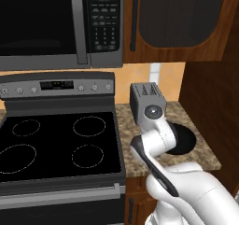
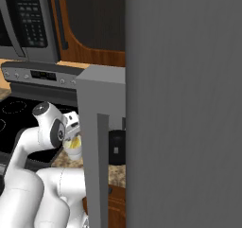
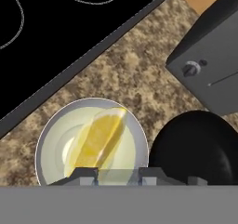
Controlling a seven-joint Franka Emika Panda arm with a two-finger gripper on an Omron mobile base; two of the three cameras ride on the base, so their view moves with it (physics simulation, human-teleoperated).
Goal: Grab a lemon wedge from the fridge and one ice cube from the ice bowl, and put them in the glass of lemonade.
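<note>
In the hand view I look straight down into the glass of lemonade (image 3: 46, 139), a pale round tumbler on the speckled counter. The yellow lemon wedge (image 3: 100, 139) lies inside it. My gripper (image 3: 118, 175) hangs just above the glass's near rim, shut on a small, pale, see-through ice cube (image 3: 118, 176). The black ice bowl (image 3: 195, 144) stands right beside the glass. From the right base view the hand (image 2: 71, 127) is over the glass (image 2: 73, 152), with the bowl (image 2: 116, 146) to the right of it and the grey fridge (image 2: 189, 104) door open up close.
A silver toaster (image 1: 144, 95) stands at the back of the counter, behind the bowl (image 1: 186, 137). The black stovetop (image 1: 56, 144) lies to the left, with a microwave (image 1: 56, 23) above it. A wooden cabinet wall (image 1: 214, 102) closes the right side.
</note>
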